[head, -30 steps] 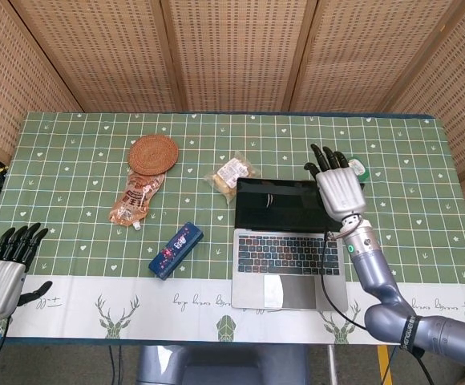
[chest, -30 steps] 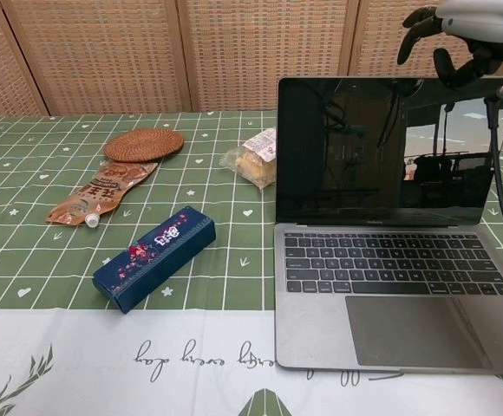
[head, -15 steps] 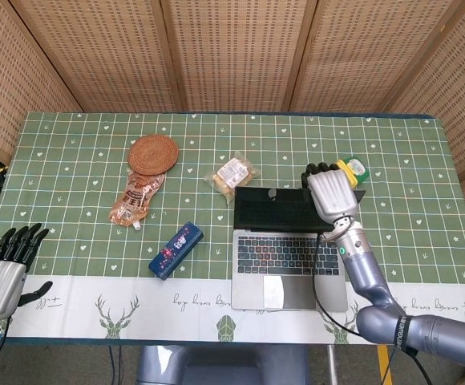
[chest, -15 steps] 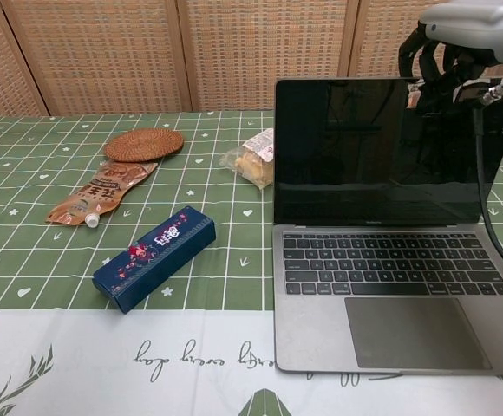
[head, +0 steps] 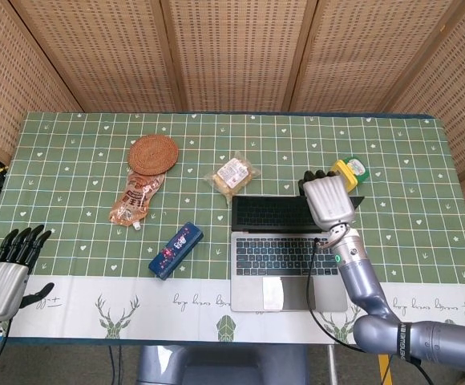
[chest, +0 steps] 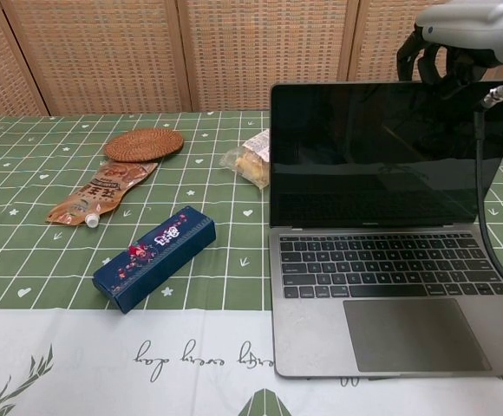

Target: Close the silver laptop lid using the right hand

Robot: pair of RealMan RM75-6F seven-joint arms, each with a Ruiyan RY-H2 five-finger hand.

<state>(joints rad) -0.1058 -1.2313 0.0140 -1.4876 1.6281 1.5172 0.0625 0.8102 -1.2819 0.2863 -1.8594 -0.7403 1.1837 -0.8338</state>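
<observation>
The silver laptop (head: 285, 277) sits at the front right of the table with its dark-screened lid (head: 268, 212) raised and leaning toward the keyboard. My right hand (head: 329, 200) is on the lid's top right corner, its fingers hooked over the top edge and down behind the screen. In the chest view the lid (chest: 382, 156) stands over the keyboard (chest: 382, 264), with the right hand (chest: 460, 39) curled over its upper right edge. My left hand (head: 4, 269) hovers off the table's front left corner, fingers spread, holding nothing.
A woven coaster (head: 154, 152), an orange-brown pouch (head: 135, 200) and a dark blue box (head: 175, 249) lie left of the laptop. A wrapped snack (head: 232, 173) lies just behind the lid's left corner. A yellow-green item (head: 351, 168) sits behind the right hand. A black cable (chest: 486, 217) hangs from the right wrist.
My right hand went from flat behind the lid to hooked over its top edge and moved forward. The lid has tipped toward the keyboard. The left hand stayed put.
</observation>
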